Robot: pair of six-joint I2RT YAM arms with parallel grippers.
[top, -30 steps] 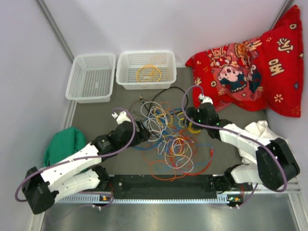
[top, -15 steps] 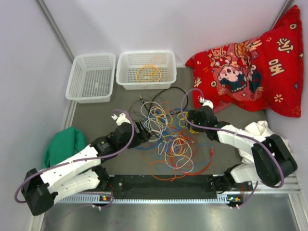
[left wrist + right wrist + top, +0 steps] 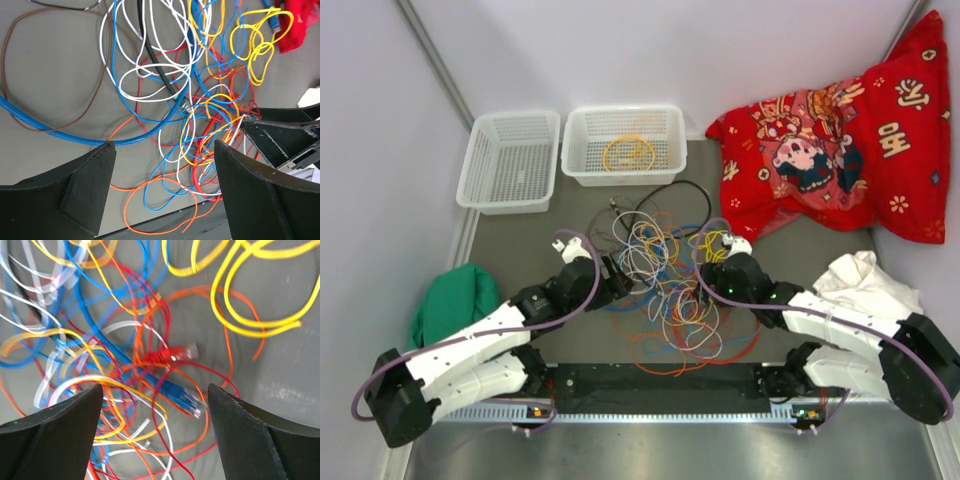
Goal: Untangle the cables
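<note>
My left arm (image 3: pixel 485 332) and right arm (image 3: pixel 840 318) stretch low over the grey table (image 3: pixel 520 240) from either side, elbows bent, wrists angled inward at the tangle of cables (image 3: pixel 670 295) lying mid-table. My left gripper (image 3: pixel 162 170) hangs spread wide and empty above white, blue and yellow loops. My right gripper (image 3: pixel 152 400), equally wide, holds nothing, poised over a red plug (image 3: pixel 167 355) and a blue plug (image 3: pixel 185 400).
</note>
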